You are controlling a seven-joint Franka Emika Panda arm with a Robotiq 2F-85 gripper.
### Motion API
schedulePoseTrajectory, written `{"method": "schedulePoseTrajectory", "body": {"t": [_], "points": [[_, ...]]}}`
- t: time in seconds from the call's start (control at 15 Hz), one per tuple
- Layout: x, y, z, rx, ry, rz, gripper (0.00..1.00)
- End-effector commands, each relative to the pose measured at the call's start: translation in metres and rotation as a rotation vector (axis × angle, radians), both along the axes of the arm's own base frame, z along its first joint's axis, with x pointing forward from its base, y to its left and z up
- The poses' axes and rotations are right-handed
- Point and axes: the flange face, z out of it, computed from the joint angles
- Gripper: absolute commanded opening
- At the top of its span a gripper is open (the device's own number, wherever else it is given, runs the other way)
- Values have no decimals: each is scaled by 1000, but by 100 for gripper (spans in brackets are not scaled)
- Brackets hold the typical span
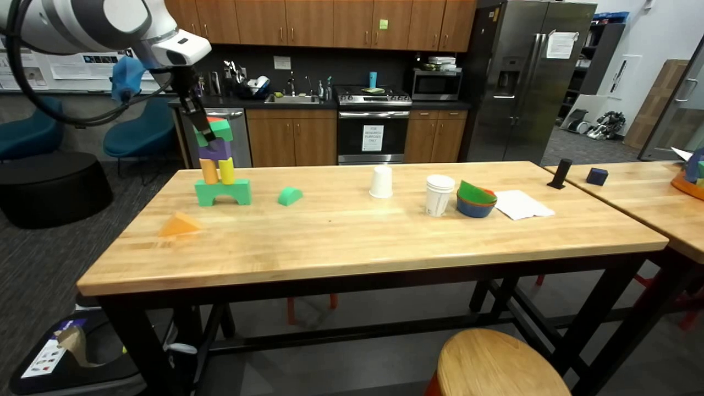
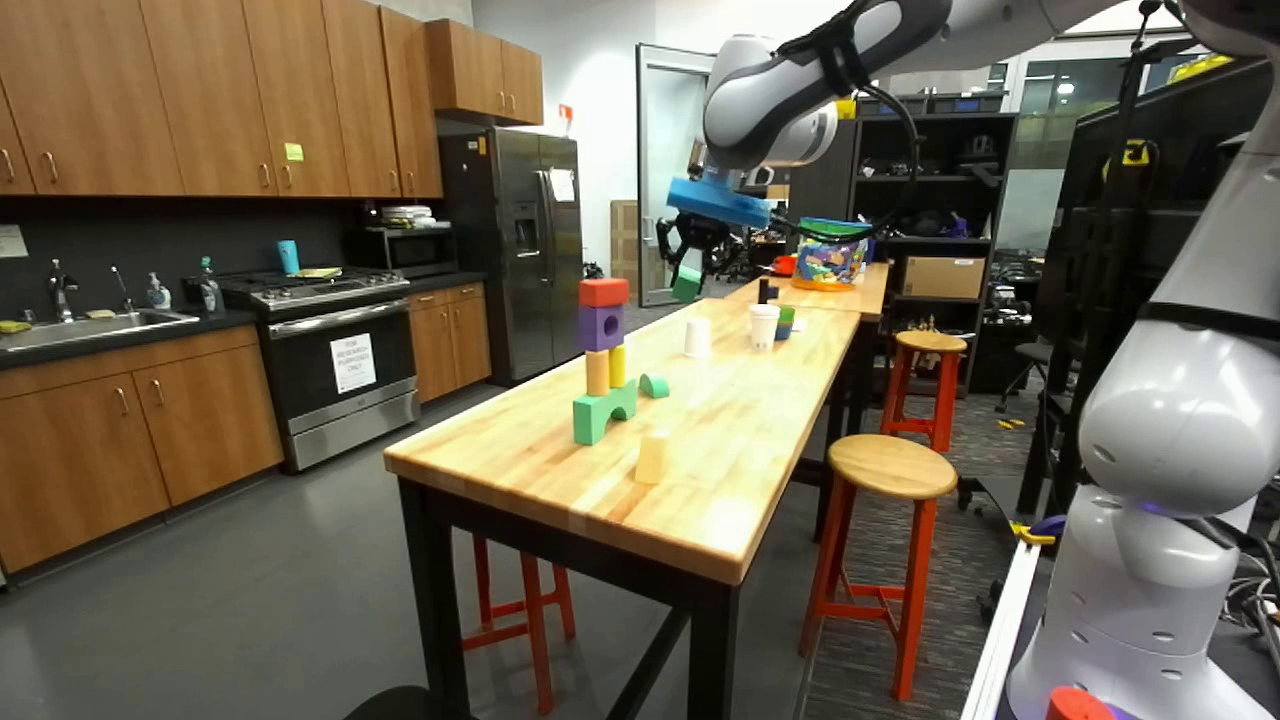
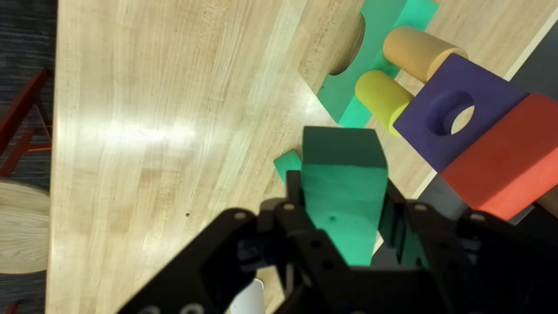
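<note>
Green rectangular block [image 3: 344, 196] was clamped between the fingers [image 3: 294, 187] above the table [image 3: 174, 174]; apart, to its right in the wrist view, red block [image 3: 508, 157] topped the holed purple block [image 3: 438, 144].

On table [image 1: 308, 250] in an exterior view: tower [image 1: 221, 150] left, bowls [image 1: 476, 208] right.
Wedge [image 1: 180, 225] before tower, half-round [image 1: 290, 197] right of tower, cups [image 1: 439, 197] between half-round and bowls.

"FOR RESEARCH PURPOSES ONLY" on the white sheet [image 1: 373, 138] on the black oven door [image 1: 351, 137]
</note>
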Motion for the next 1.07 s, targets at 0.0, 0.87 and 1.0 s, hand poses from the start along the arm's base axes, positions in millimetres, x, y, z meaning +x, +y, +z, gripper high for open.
{"method": "schedulePoseTrajectory", "body": {"t": [0.0,0.87,1.0], "points": [[3,-3,4,4,1,-6,16],[20,10,38,-41,61,11,16],[24,13,44,-55,75,19,16]]}}
